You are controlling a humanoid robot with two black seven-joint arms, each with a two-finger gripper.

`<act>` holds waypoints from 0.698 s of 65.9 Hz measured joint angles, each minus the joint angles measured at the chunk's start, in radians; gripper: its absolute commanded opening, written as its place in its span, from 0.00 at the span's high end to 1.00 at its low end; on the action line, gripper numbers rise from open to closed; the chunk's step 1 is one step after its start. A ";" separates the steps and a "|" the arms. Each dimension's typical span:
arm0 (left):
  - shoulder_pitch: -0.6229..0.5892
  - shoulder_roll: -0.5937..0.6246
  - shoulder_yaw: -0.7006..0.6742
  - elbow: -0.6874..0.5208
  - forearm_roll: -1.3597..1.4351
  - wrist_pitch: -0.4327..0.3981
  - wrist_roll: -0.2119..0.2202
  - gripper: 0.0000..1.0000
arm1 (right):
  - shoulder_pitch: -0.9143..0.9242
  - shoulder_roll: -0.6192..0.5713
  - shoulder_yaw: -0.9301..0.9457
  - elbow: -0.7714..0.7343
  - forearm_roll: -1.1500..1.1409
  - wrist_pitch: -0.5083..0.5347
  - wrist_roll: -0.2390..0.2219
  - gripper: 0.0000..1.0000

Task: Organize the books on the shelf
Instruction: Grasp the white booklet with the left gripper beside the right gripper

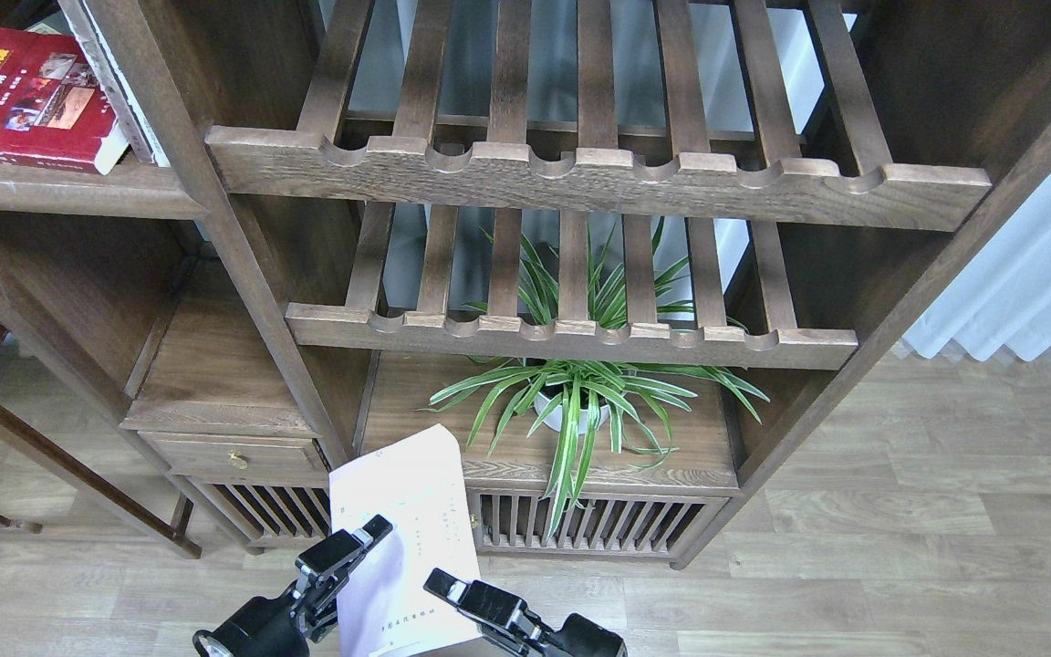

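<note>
Up at the top left, the solid shelf point(69, 187) carries the thick red book point(19, 96), heavy and stiff. Low in the middle, the white-lavender paperback point(407, 547) looks light and bendy (grip near the spine, I judge). Left gripper point(352, 547) and right gripper point(452, 589) flank it; whether their fingers clamp it I cannot tell.

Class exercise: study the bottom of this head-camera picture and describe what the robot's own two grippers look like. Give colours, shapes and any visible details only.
Both grippers are matte black and blocky. The left gripper ends in short, angular fingers on a boxy body, with a round, glossy black joint housing below it near the frame edge. The right gripper shows a flat, tapered finger with a lighter grey pad edge, on a rounded black base. No cables, labels or markings are visible.
</note>
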State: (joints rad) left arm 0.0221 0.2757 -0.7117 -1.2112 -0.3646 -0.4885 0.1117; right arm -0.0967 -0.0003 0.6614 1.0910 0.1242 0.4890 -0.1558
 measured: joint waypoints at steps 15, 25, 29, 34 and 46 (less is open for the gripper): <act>0.004 0.024 0.001 -0.010 0.000 0.000 0.000 0.82 | 0.000 0.001 0.007 -0.002 -0.001 -0.001 -0.002 0.93; 0.006 0.046 0.001 -0.008 0.007 -0.001 0.011 0.39 | 0.000 0.001 0.009 -0.002 0.002 -0.001 -0.001 0.94; 0.018 0.053 -0.002 -0.002 0.024 -0.001 0.014 0.29 | 0.000 0.001 0.009 -0.002 0.001 -0.001 -0.001 0.94; 0.039 0.066 -0.004 0.003 0.036 -0.001 0.014 0.24 | 0.000 0.001 0.009 -0.002 0.002 -0.001 0.002 0.94; 0.056 0.100 -0.016 0.013 0.040 0.000 0.003 0.17 | 0.000 0.000 0.010 0.000 0.004 -0.001 0.004 0.94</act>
State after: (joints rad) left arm 0.0778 0.3754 -0.7275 -1.1986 -0.3241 -0.4884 0.1145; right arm -0.0965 0.0000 0.6711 1.0913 0.1278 0.4883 -0.1520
